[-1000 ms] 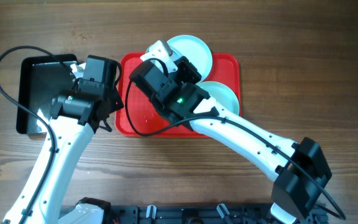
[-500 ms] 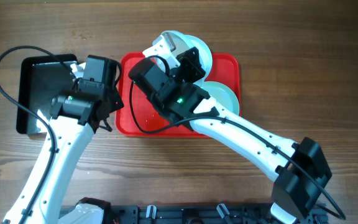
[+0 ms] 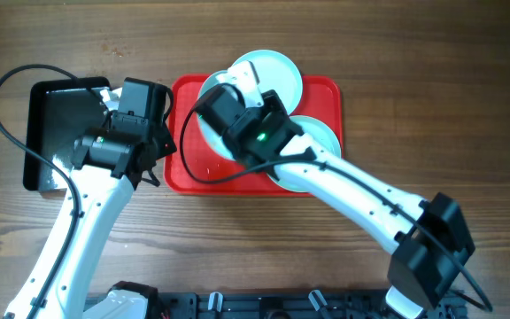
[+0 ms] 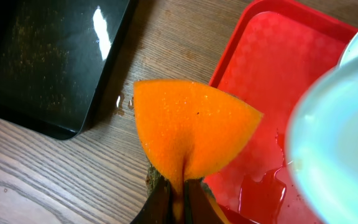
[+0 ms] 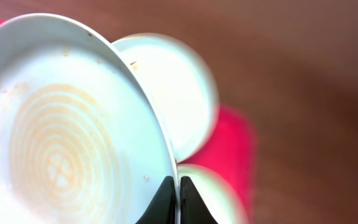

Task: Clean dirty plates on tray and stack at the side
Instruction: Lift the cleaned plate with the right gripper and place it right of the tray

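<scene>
Overhead, red tray (image 3: 324, 91): lies on the wooden table (image 3: 432, 71), just right of the black tray (image 3: 56, 115).
Overhead, plates: the far plate (image 3: 273, 71) reaches past the tray's far rim. The right plate (image 3: 321, 133) sits at the tray's right side, partly under the right arm (image 3: 361, 190). The held plate (image 3: 204, 133) is tilted over the tray's left half.
Overhead, left arm (image 3: 78, 221): its wrist is over the gap between the two trays.
Left wrist, left gripper (image 4: 178, 196): clamped on a folded orange sponge (image 4: 188, 134), above the table between the black tray and the red tray.
Left wrist, puddle (image 4: 260, 186): clear liquid on the tray's near part. The held plate shows as a blur on the right.
Right wrist, right gripper (image 5: 174, 186): pinching the held plate's rim. The plate carries faint brownish ring smears.
Right wrist, other plates: both lie on the tray behind the held plate.
</scene>
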Available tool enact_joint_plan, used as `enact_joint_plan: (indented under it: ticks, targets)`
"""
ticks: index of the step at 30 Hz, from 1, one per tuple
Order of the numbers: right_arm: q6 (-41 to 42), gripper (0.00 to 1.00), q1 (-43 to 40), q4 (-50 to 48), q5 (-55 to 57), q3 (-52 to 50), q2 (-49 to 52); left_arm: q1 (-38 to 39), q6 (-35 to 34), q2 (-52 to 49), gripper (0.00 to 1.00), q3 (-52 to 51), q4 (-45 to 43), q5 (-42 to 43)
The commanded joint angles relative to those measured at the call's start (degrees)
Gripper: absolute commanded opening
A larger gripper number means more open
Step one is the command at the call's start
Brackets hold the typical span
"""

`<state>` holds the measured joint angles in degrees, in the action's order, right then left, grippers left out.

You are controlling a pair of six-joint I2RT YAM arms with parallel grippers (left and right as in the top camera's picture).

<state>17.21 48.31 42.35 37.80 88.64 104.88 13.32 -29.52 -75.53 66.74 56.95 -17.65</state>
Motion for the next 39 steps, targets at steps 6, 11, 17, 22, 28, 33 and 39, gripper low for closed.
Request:
enact_joint_plan:
  ticks: [6,11,17,22,28,33,39]
  targets:
    - [24.2,0.04,-16.3,5.5,-32.3,0.8,-3.0,-0.4,-1.0,-0.3,0.04,0.7,-0.5,0.2]
    - [25.4,0.04,-27.5,7.8,-32.5,0.3,-3.0,-0.4,-1.0,-1.3,0.04,0.7,-0.8,0.3]
    - [25.3,0.04,-41.4,8.0,-36.3,0.0,-3.0,-0.4,-1.0,-4.3,0.04,0.7,-1.0,0.3]
    - [25.5,0.04,-50.4,8.0,-35.4,-1.2,-3.0,-0.4,-1.0,-6.4,0.04,0.7,-2.9,1.1]
    - [30.6,0.04,-58.6,4.5,-29.9,-8.5,-3.0,-0.4,-1.0,-7.5,0.04,0.7,-3.6,5.4]
    - [30.6,0.07,-62.1,-0.8,-29.9,-14.7,-3.0,-0.4,-1.0,-7.5,0.04,0.7,-4.2,5.4]
    - [28.4,0.67,-62.9,-4.5,-32.0,-18.0,-3.0,-0.3,-1.0,-7.5,0.04,0.7,-4.3,6.4]
